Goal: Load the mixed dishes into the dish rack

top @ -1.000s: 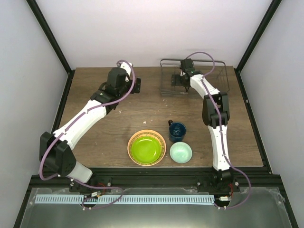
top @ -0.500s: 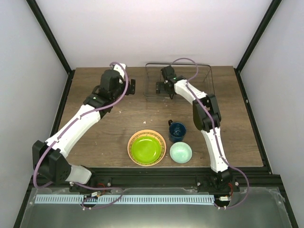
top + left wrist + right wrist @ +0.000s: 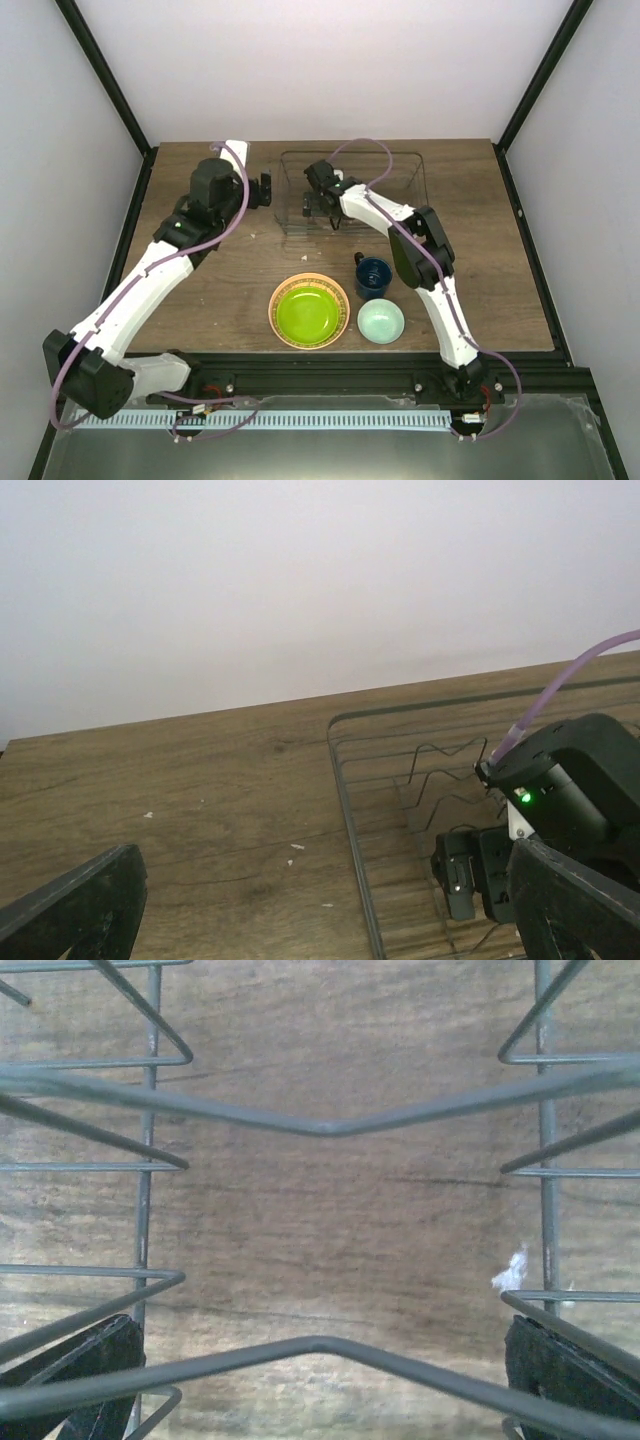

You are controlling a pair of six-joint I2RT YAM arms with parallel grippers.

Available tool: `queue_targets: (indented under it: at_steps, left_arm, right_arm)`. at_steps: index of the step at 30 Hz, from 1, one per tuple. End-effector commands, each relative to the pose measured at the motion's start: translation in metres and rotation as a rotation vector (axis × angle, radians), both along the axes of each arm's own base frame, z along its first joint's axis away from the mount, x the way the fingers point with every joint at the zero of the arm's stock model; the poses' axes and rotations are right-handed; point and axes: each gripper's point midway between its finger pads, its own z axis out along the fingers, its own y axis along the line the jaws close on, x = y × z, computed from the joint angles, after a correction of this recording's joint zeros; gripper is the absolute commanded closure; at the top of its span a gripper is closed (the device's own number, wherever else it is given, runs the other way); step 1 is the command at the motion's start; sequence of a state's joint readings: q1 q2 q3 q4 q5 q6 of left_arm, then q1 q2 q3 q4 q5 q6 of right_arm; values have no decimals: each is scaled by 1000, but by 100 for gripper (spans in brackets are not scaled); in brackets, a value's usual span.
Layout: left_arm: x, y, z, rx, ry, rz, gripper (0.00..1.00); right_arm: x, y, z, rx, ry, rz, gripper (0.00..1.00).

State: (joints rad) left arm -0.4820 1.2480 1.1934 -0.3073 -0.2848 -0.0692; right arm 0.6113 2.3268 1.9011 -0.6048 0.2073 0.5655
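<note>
1. The right claw [image 3: 322, 205] was down among the wires of the dish rack [image 3: 405, 170], with its fingers wide apart.
2. The left claw [image 3: 262, 190] was wide apart too, just beside the rack.
3. The mug [image 3: 374, 277], bowl [image 3: 381, 321] and green plate [image 3: 308, 312] sat on the counter [image 3: 500, 250], nearer the front.

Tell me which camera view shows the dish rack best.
The top view: the dish rack shows its whole outline. The left wrist view shows only one part; the right wrist view, only close wires.

Lab test cell, white walls [image 3: 330, 60], black frame posts [image 3: 107, 75], wooden table [image 3: 220, 290]
</note>
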Motion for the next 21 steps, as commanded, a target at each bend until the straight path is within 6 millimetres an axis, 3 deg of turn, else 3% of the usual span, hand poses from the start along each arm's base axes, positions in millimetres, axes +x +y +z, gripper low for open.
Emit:
queue_targets:
  at_steps: [1, 13, 21]
  left_arm:
    - [-9, 10, 3, 15, -13, 15, 0]
    - [-18, 18, 3, 24, -14, 27, 0]
    - [-17, 21, -3, 26, 12, 44, 0]
  right_arm:
    - [-31, 6, -11, -33, 63, -43, 0]
    - [-42, 23, 2, -38, 61, -25, 0]
    - [-35, 16, 38, -85, 5, -10, 0]
